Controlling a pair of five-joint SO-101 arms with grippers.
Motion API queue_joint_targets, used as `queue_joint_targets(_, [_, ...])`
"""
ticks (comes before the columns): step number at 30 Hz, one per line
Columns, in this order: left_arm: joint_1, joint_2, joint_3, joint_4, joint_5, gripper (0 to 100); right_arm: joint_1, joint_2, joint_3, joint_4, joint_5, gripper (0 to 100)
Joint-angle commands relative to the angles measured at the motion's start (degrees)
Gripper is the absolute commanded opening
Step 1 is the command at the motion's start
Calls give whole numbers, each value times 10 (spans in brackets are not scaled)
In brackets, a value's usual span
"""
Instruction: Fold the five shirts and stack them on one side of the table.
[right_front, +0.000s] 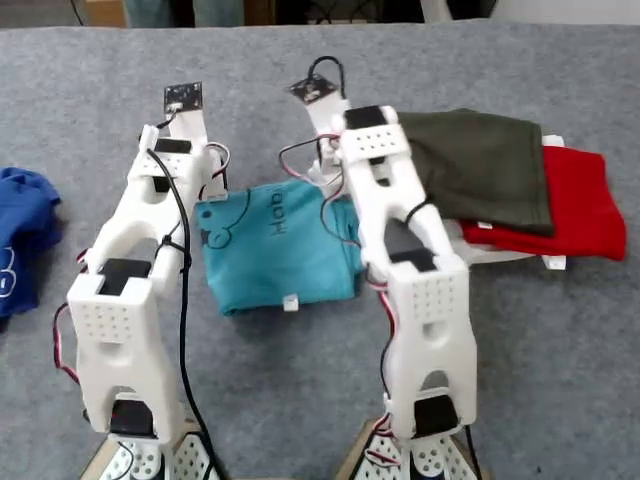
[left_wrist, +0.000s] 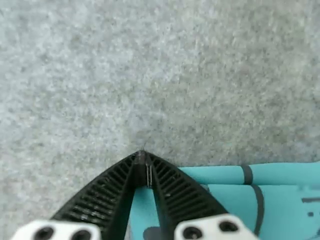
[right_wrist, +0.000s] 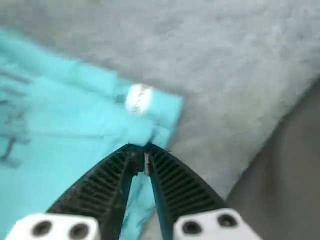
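Note:
A folded teal shirt (right_front: 275, 250) lies flat on the grey cloth between my two arms. My left gripper (left_wrist: 142, 155) is shut with nothing in it, its tips over bare grey cloth right at a far corner of the teal shirt (left_wrist: 280, 185). My right gripper (right_wrist: 145, 147) is shut too, its tips over an edge of the teal shirt (right_wrist: 60, 125) near a white tag (right_wrist: 139, 98); I see no fabric pinched between them. To the right, a dark green shirt (right_front: 480, 165) lies folded on a red shirt (right_front: 580, 210). A crumpled blue shirt (right_front: 20, 235) sits at the left edge.
The left arm (right_front: 125, 290) and right arm (right_front: 420, 290) flank the teal shirt. A white edge (right_front: 510, 257) sticks out under the red shirt. Grey cloth (right_front: 300, 400) covers the whole table, bare in front and at the far side.

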Motion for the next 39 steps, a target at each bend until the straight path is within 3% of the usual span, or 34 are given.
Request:
queue_joint_targets(1, [-10, 0, -26, 2, -1, 28, 24, 41, -144, 47, -4, 15])
queue_joint_targets(9, [-9, -7, -28, 6, -5, 28, 1, 107, -390, 236, -4, 15])
queue_joint_targets(14, [-12, -48, -21, 15, -5, 28, -4, 58, -397, 240, -18, 15])
queue_joint_targets(20, [-12, -159, -9, 89, -6, 28, -18, -131, -167, 238, -40, 15])
queue_joint_targets(27, [-17, -237, 77, 90, -6, 28, -25, -320, 116, 232, -40, 15])
queue_joint_targets(34, [-15, -207, 208, -62, -6, 29, -69, -391, 322, 165, -63, 15])
queue_joint_targets(39, [-15, -155, 222, -118, -5, 29, -77, -393, 439, 72, -76, 15])
